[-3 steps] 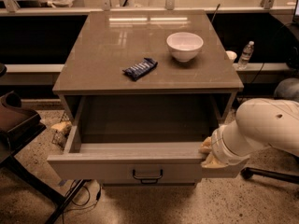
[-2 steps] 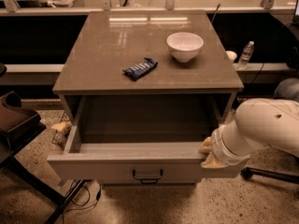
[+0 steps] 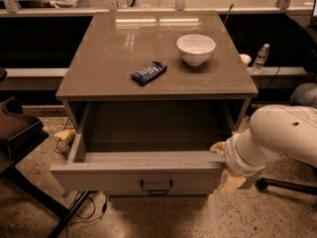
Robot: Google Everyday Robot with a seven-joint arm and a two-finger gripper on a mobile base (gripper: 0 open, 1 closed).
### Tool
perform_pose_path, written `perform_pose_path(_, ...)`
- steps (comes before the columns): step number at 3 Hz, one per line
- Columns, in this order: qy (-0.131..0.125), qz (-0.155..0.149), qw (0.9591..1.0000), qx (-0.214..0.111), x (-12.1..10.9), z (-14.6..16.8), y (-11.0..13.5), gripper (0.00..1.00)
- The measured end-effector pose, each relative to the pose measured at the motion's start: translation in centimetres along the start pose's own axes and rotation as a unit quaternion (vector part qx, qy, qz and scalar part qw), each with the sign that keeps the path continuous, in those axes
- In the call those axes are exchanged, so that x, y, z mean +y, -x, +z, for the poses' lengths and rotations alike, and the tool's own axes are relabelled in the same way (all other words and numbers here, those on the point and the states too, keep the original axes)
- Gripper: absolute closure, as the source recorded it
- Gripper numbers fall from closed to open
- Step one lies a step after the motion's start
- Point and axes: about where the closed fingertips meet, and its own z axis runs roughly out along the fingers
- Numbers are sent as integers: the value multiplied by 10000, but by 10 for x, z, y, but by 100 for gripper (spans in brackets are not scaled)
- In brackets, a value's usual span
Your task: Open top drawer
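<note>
As the top drawer stands drawn well out of its cabinet toward 6 o'clock, plain grey inside showing, its dark loop handle sits at centre front. The gripper meets the drawer front's 3 o'clock end, at the corner; it is open, not gripping. On the cabinet top, a wrapped snack bar lies at 12 o'clock, a white bowl at 1 o'clock.
</note>
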Motion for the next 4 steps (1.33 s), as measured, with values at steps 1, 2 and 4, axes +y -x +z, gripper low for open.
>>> perform_pose_path(1, -3, -7, 10000, 2, 0, -1, 1, 0)
perform_pose_path(2, -3, -7, 10000, 2, 0, -1, 1, 0)
perform_pose_path(4, -307, -419, 9924, 1119, -54, -79, 33, 49)
